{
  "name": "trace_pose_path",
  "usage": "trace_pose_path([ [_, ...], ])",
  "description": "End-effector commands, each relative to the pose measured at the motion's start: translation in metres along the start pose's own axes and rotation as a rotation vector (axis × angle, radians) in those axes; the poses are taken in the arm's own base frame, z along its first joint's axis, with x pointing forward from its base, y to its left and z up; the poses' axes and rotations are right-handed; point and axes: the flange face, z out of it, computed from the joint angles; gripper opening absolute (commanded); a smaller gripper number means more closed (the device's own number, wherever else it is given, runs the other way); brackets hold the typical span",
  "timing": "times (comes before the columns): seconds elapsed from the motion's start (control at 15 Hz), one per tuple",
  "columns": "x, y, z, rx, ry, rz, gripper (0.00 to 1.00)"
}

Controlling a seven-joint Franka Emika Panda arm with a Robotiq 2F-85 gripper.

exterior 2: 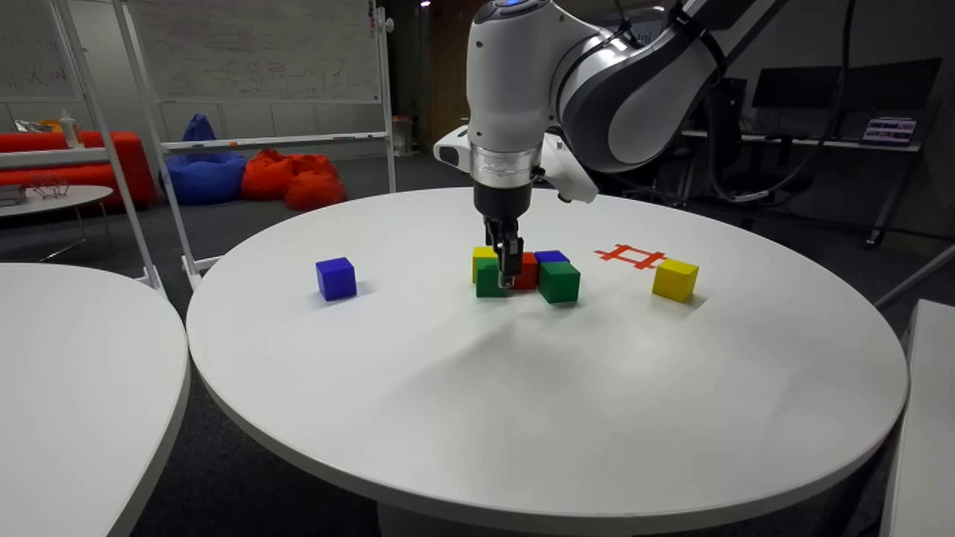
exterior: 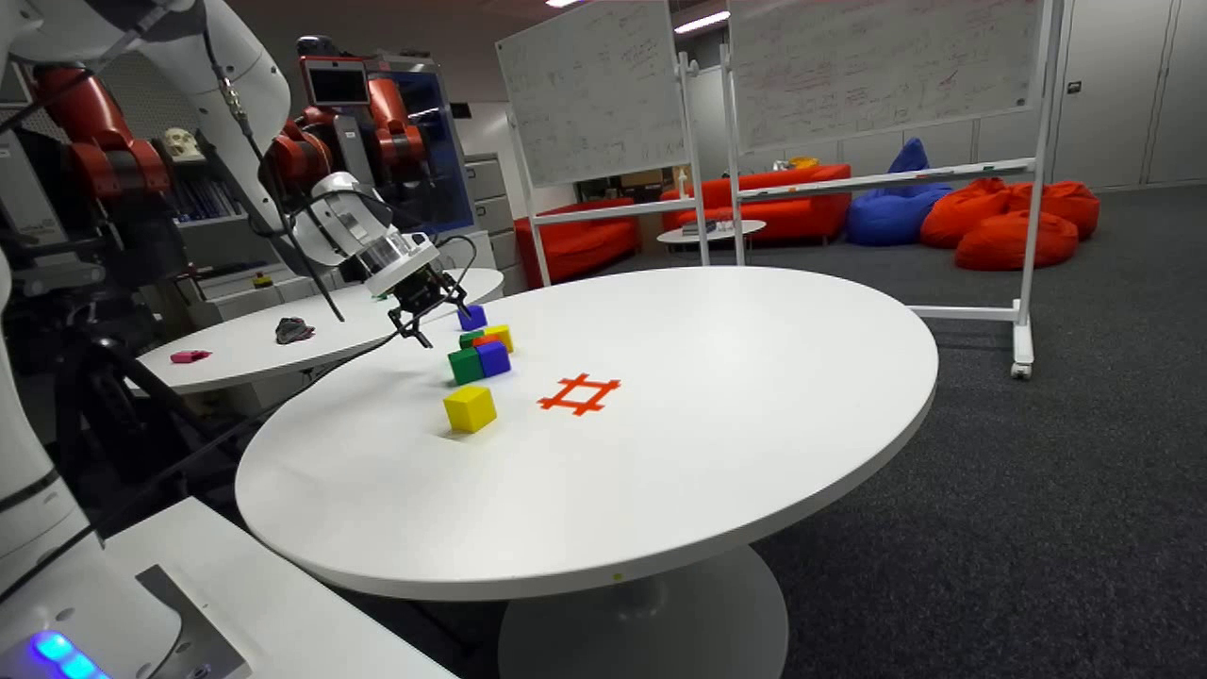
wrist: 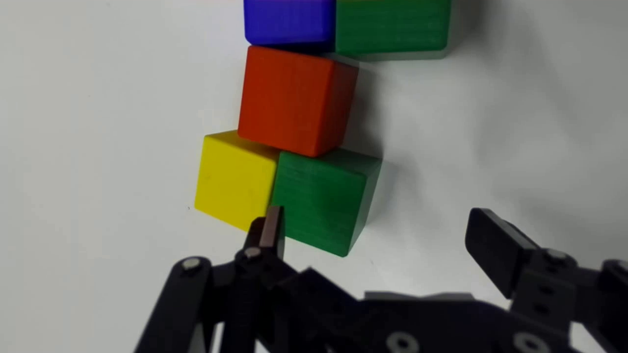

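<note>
My gripper (wrist: 378,218) stands open, its fingers wide apart with nothing held between them. Nearest to it is a green cube (wrist: 319,201), which the left finger (wrist: 272,228) partly overlaps in the wrist view; contact cannot be judged. A yellow cube (wrist: 235,179) sits against that green cube, and a red cube (wrist: 284,98) lies just beyond both. Farther up are a blue cube (wrist: 289,19) and another green cube (wrist: 392,27), side by side and cut off by the frame. In an exterior view the gripper (exterior: 446,328) hangs tilted near this cluster.
Apart from the cluster, a single yellow cube (exterior 2: 675,280) and a single blue cube (exterior 2: 336,279) rest on the round white table (exterior 2: 522,418). Red tape (exterior: 580,394) marks a crossed square there. A second white table (exterior 2: 82,373) adjoins it. Whiteboards (exterior: 594,94) stand behind.
</note>
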Motion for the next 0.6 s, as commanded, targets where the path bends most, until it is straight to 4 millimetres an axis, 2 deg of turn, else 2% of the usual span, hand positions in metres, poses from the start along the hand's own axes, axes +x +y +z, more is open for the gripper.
trace_pose_path([
  [0.0,-0.0019,0.0015,0.0,0.041,0.029,0.019,1.0],
  [0.53,-0.0057,0.0059,0.0009,0.098,0.022,0.139,1.0],
])
